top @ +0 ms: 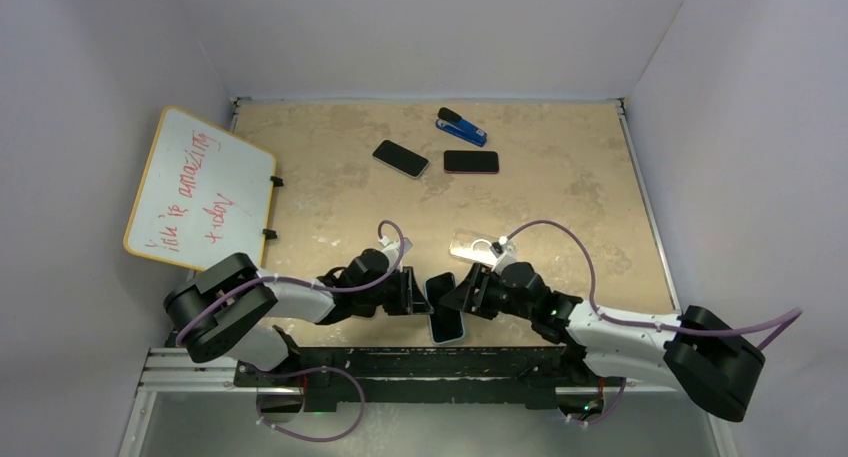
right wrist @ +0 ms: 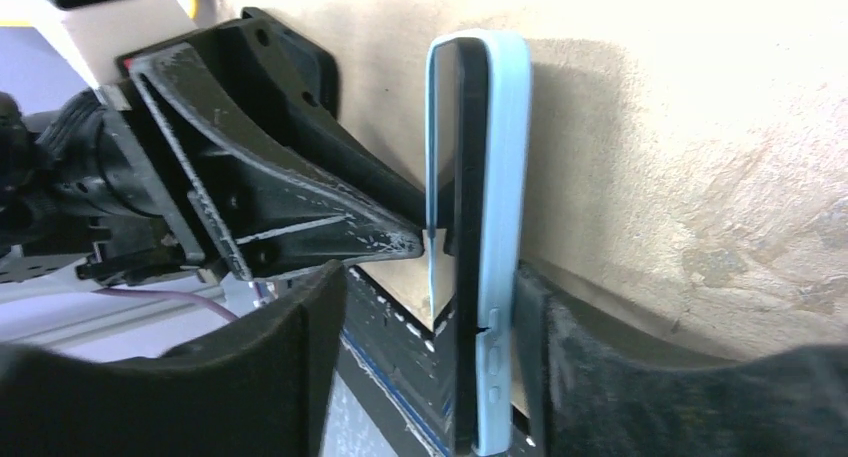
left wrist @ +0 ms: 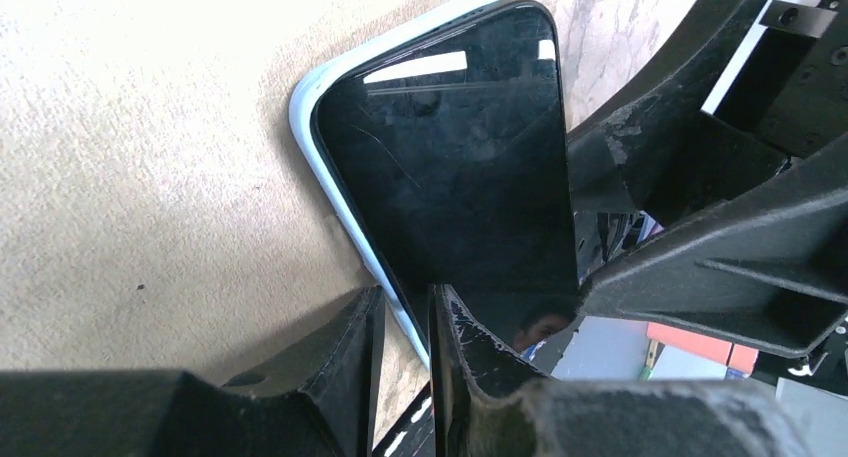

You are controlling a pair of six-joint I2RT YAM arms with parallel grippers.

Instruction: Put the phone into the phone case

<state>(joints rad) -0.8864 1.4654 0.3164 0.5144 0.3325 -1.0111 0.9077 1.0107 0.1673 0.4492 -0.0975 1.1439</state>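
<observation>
A black-screened phone (left wrist: 450, 167) lies partly in a light-blue phone case (left wrist: 305, 117) at the near edge of the table (top: 560, 197). My left gripper (left wrist: 405, 327) is shut narrowly on the case's side lip, and that lip lies snug along the phone's edge. In the right wrist view the left fingertip (right wrist: 400, 239) touches this thin lip. My right gripper (right wrist: 430, 317) straddles the phone and case (right wrist: 505, 177) edge-on, open. Its right finger is close to the case's back, its left finger well apart. From above, both grippers meet over the phone (top: 447, 322).
A whiteboard (top: 200, 187) leans at the left wall. A blue stapler (top: 461, 127) and two more dark phones (top: 400, 158) (top: 470, 162) lie at the back. A clear flat case-like piece (top: 472, 245) lies just behind the right gripper.
</observation>
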